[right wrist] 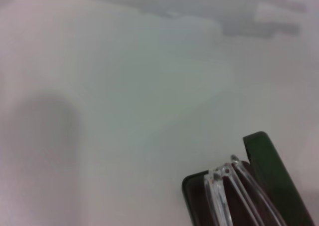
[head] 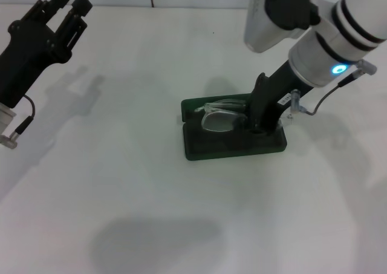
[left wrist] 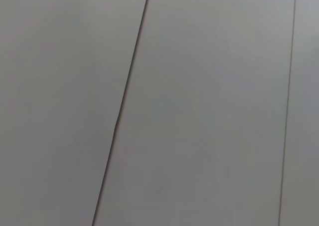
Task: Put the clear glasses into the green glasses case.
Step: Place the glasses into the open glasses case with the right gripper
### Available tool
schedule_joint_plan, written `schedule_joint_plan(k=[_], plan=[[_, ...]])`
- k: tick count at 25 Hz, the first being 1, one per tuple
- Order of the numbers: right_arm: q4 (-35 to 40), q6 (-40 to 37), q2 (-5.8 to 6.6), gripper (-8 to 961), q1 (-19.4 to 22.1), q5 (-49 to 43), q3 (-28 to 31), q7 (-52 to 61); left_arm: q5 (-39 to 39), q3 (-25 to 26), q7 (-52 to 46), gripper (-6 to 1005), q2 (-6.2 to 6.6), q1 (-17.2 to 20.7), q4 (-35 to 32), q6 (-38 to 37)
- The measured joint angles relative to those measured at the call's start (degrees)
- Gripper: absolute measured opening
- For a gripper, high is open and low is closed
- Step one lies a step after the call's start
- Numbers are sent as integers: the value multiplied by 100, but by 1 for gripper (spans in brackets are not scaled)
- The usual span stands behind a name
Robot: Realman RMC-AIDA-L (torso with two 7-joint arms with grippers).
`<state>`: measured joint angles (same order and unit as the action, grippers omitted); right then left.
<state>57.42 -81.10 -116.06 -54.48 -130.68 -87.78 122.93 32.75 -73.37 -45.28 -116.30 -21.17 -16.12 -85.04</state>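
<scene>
White bench [head: 139, 183] fills the head view, bare apart from the work right of centre. On it lies the green glasses case [head: 233, 144], open, its lid lying flat on the far side and its tray on the near side. The right pincer [head: 257, 124] reaches down from the upper right to just above the right-hand end of the case. Its fingers are hard to make out against the dark lining, but they still grip the glasses. The left pincer [head: 63, 11] is parked well apart at the far left, raised off the bench with its two fingers spread and nothing between them.

Smallest is the clear glasses [head: 221, 117], held just above the case with one lens showing left of the right pincer; the right wrist view shows the folded temple arms over the dark lining.

Judging from this, the placing step is nearly done. The next move calls for a short lowering, a clean release and a straight lift out, without dragging the glasses from the tray; the lid would then be free to close.
</scene>
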Motion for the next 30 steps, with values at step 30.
schedule_joint_plan(k=[30], plan=[[-557, 404, -12, 117, -446, -173, -890, 702, 49, -5, 3, 508, -51, -122, 24, 67]])
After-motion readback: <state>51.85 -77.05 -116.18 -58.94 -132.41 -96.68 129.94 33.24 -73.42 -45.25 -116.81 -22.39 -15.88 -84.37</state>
